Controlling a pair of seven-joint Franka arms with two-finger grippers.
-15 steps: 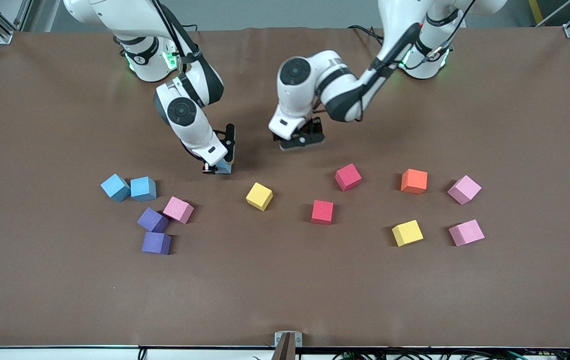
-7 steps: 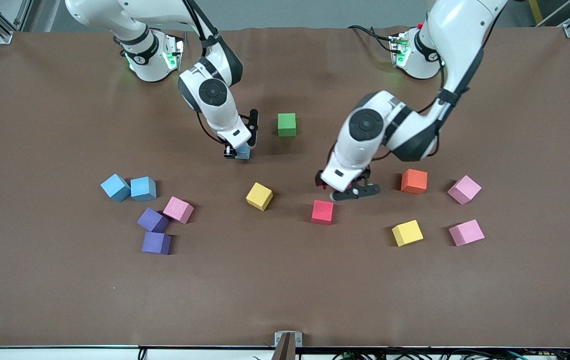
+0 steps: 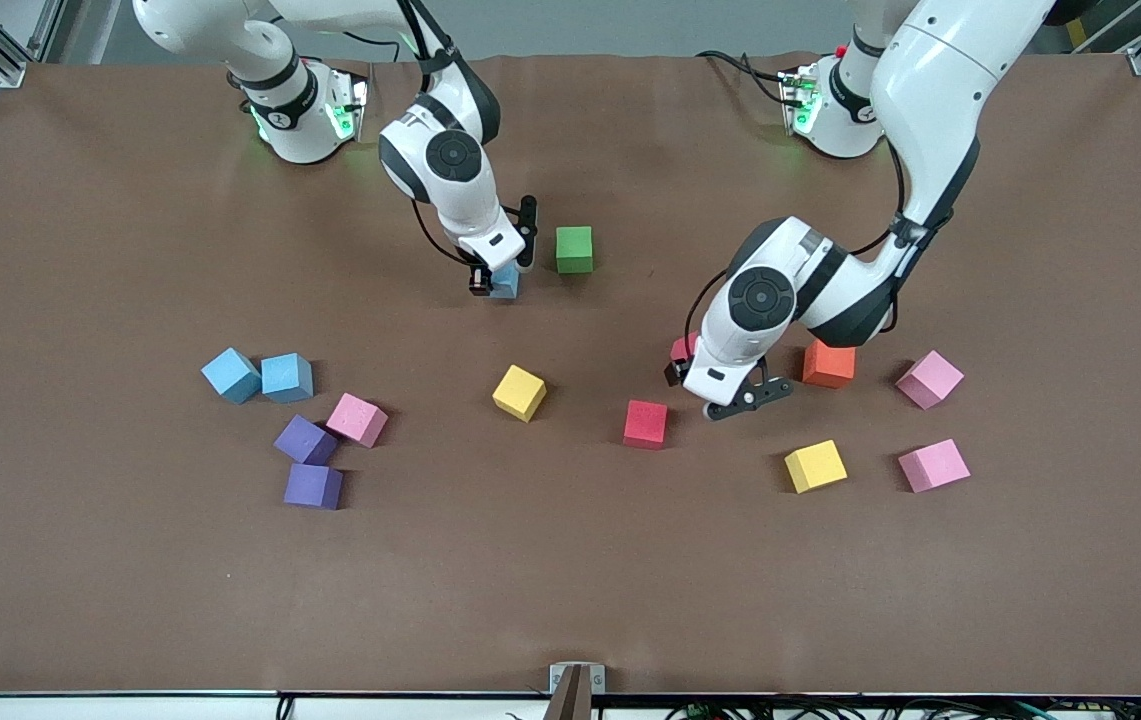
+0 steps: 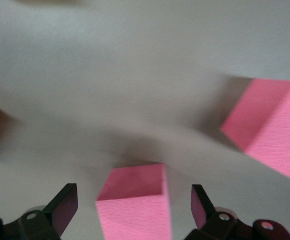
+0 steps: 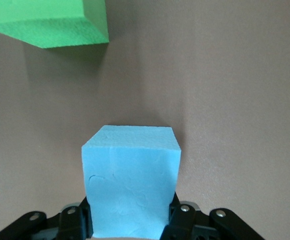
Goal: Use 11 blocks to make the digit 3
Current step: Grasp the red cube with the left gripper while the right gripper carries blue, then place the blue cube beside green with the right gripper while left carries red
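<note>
Right jaws clamped on blue block (image 5: pixel 131 182) beside green block (image 3: pixel 574 249); left jaws wide astride red block (image 4: pixel 135 205).

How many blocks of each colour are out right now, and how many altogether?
blue: 3
green: 1
yellow: 2
red: 2
orange: 1
pink: 3
purple: 2
Total: 14
</note>
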